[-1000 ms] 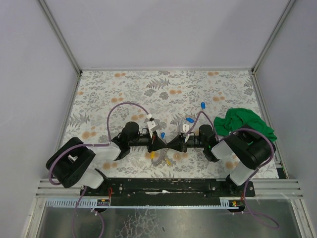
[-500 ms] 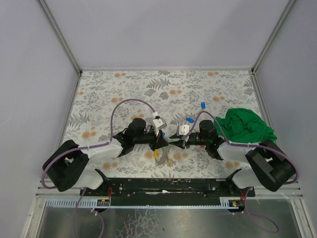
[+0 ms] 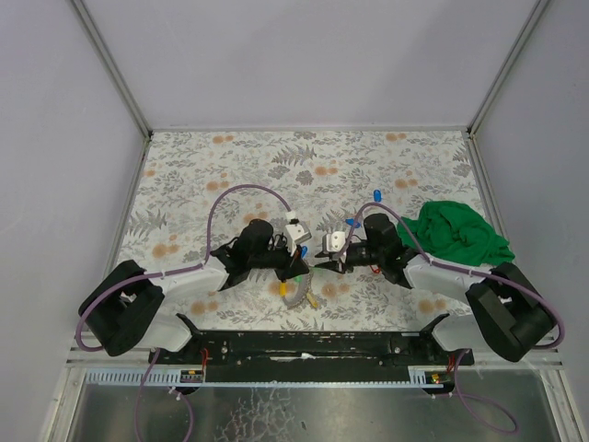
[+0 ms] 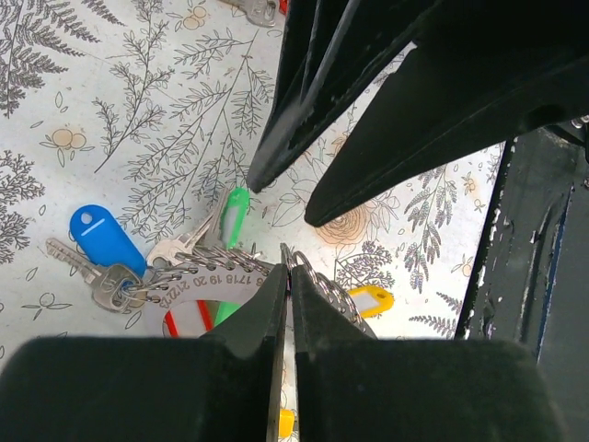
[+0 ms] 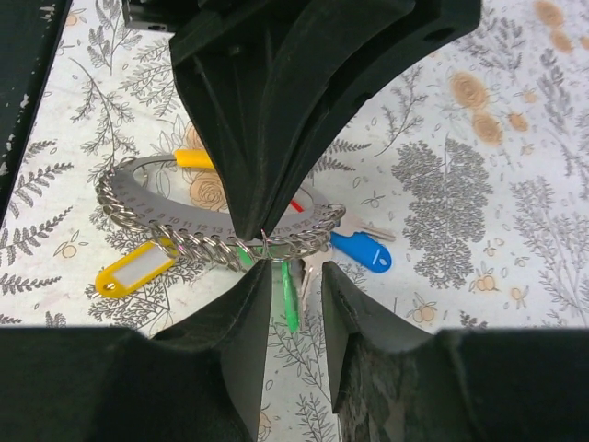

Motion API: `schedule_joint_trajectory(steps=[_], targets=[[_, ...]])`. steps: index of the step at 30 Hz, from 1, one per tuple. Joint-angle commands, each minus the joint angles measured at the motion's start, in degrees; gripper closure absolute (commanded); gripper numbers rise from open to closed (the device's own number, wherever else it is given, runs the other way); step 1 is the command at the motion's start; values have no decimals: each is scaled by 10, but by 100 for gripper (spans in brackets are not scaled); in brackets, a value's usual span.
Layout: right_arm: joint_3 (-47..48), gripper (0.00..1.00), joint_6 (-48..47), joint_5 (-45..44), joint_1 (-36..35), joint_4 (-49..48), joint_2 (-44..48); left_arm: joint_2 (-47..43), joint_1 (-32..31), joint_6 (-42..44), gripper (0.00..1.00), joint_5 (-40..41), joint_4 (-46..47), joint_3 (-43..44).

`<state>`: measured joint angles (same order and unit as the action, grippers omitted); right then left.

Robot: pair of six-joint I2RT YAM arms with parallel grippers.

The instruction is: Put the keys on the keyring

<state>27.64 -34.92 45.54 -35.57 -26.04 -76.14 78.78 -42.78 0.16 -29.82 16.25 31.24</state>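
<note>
The keyring (image 4: pixel 207 276) is a grey numbered disc edged with small linked silver rings. It hangs below the grippers near the front middle of the table (image 3: pixel 299 293). My left gripper (image 4: pixel 287 267) is shut on a thin ring wire of it. My right gripper (image 5: pixel 296 272) faces it tip to tip, open, its jaws on either side of a green-tagged key (image 5: pixel 289 295) that hangs from the keyring (image 5: pixel 184 241). A blue-tagged key (image 4: pixel 101 241) and a yellow tag (image 4: pixel 368 300) also hang on it. In the top view the left gripper (image 3: pixel 302 261) and right gripper (image 3: pixel 322 261) almost touch.
Two loose blue-tagged keys (image 3: pixel 377 195) (image 3: pixel 352 224) lie on the floral table beyond the right gripper. A green cloth (image 3: pixel 456 230) is bunched at the right edge. The black rail (image 3: pixel 313 345) runs along the near edge.
Since a second ago the right elbow has swung outward. The grippers stay tip to tip over the keyring, shifted slightly away from the near edge.
</note>
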Motion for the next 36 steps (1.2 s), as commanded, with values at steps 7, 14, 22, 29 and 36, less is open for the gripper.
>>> schedule_joint_trajectory(steps=[7, 14, 22, 29, 36], targets=[[36, 66, -7, 70, -2, -26, -54, -9, -7, 32, 100, -36, 11, 16], [39, 69, 0, 94, -2, -31, -75, -15, -9, 33, 100, -35, 17, 13], [38, 72, 4, 106, -2, -32, -81, -15, -9, 30, 100, -27, 21, 11], [41, 77, 6, 109, -2, -40, -94, -21, -9, 28, 100, -36, 32, 4], [24, 98, 23, 101, -2, -80, -87, -26, -9, 14, 97, -26, 58, -14]])
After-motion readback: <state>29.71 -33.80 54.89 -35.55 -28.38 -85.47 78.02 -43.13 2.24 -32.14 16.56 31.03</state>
